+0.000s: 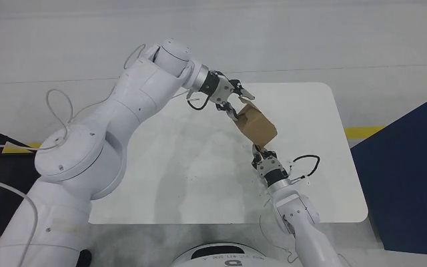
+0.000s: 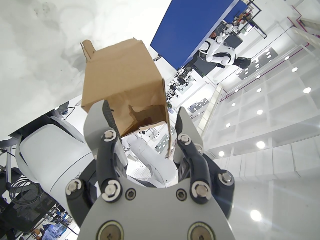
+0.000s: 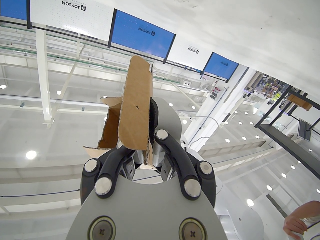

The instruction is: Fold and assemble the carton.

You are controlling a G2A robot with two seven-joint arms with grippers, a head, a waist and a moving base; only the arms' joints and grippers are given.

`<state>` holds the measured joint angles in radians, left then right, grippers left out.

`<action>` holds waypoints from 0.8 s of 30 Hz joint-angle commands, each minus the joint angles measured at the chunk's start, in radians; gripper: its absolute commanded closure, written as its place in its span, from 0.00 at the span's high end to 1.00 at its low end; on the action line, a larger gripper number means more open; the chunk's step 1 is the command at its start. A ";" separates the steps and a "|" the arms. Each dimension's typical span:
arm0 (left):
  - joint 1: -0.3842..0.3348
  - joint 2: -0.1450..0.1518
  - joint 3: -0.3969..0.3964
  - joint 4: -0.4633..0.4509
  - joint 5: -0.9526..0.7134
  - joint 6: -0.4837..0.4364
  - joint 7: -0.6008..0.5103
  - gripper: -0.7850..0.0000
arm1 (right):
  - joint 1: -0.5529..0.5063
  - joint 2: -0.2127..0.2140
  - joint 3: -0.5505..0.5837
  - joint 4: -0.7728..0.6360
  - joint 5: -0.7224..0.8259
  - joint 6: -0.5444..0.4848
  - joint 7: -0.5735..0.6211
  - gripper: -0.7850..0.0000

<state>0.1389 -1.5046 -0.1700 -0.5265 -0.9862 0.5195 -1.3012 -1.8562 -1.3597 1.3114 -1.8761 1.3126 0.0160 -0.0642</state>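
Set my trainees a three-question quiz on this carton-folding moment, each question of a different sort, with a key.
1. True or false: the carton lies flat on the table.
2. Which gripper is clamped on a carton flap? A) left gripper B) right gripper
3. Fill in: the left gripper, at the carton's open end, is ____ (open/shut).
Key: 1 false, it is held up between the arms; 2 B; 3 open.

The brown carton (image 1: 257, 124), partly folded with one end open, is being held tilted above the table's (image 1: 200, 153) right half.
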 commanded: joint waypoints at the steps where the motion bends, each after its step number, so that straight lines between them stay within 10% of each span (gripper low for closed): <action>1: 0.004 0.007 0.000 -0.014 -0.005 0.001 0.001 0.87 | -0.001 0.000 0.001 0.001 0.002 -0.003 0.001 0.00; 24: 0.044 0.069 0.000 -0.152 0.058 0.017 0.017 0.84 | 0.018 -0.004 0.005 0.016 0.022 -0.001 -0.017 0.00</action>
<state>0.1795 -1.4374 -0.1700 -0.6748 -0.9298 0.5353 -1.2855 -1.8386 -1.3640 1.3163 -1.8602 1.3340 0.0149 -0.0798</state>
